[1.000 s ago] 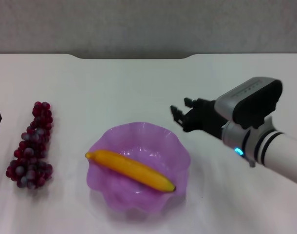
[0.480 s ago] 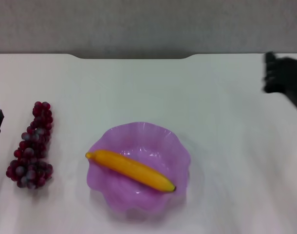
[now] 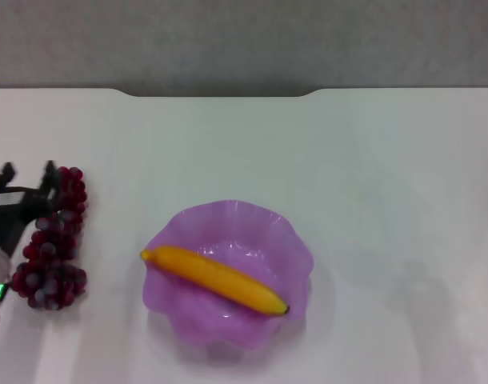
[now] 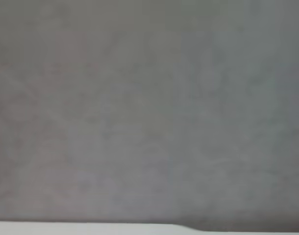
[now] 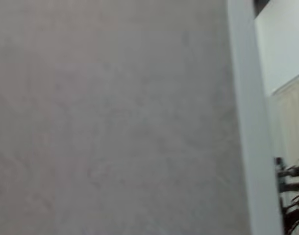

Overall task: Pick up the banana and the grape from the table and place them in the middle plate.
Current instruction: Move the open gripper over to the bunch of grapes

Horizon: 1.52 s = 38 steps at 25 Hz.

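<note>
The yellow-orange banana [image 3: 214,279] lies across the inside of the purple scalloped middle plate [image 3: 284,240] on the white table [image 3: 372,176]. The bunch of dark red-purple grapes [image 3: 56,244] lies on the table left of the plate. My left gripper [image 3: 28,170] is at the far left edge of the head view, its dark fingers apart, next to the far end of the grape bunch and partly in front of it. My right gripper is out of view. The wrist views show mostly a grey wall.
The table's notched far edge [image 3: 220,94] runs along the back, with a grey wall behind it. White tabletop stretches to the right of the plate.
My right arm has pulled back to the right and left the head view. My left gripper has moved in from the left edge up to the grape bunch. Banana and plate have not moved.
</note>
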Motion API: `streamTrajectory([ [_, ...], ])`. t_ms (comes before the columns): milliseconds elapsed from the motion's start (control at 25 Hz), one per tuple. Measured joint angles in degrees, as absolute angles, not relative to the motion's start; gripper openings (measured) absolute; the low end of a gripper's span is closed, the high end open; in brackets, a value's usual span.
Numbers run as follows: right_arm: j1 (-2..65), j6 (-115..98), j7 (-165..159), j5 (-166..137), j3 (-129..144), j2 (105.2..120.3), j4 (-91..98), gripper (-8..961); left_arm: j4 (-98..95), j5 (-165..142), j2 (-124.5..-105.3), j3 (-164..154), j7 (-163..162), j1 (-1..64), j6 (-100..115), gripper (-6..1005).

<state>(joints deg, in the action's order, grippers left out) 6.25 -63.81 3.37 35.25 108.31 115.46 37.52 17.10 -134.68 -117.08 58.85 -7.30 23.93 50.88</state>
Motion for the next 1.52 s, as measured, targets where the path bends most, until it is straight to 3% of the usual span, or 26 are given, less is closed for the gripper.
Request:
streamTrajectory([
  [280,6.58,-64.72,5.62,35.67,112.45,115.33,31.28,31,25.64,-134.65,-116.44,55.71,-5.84,21.48,46.58,682],
  [520,6.73,-61.98,5.65,35.34,113.54,115.17,30.82,31,39.14,-134.64,-115.55,65.07,5.13,19.14,25.55,683],
  [800,8.54,-57.66,5.66,35.29,114.75,115.13,30.77,31,73.73,-134.22,-116.63,83.9,26.76,5.08,-4.01,684],
  [1080,8.91,-56.92,5.62,35.25,115.1,115.13,30.77,31,81.86,-135.06,-116.6,92.58,27.19,5.57,-28.22,685],
  [1520,10.14,-56.43,5.35,35.43,116.86,115.13,31.0,31,77.94,-151.41,-116.85,92.37,17.89,12.54,-41.7,687],
])
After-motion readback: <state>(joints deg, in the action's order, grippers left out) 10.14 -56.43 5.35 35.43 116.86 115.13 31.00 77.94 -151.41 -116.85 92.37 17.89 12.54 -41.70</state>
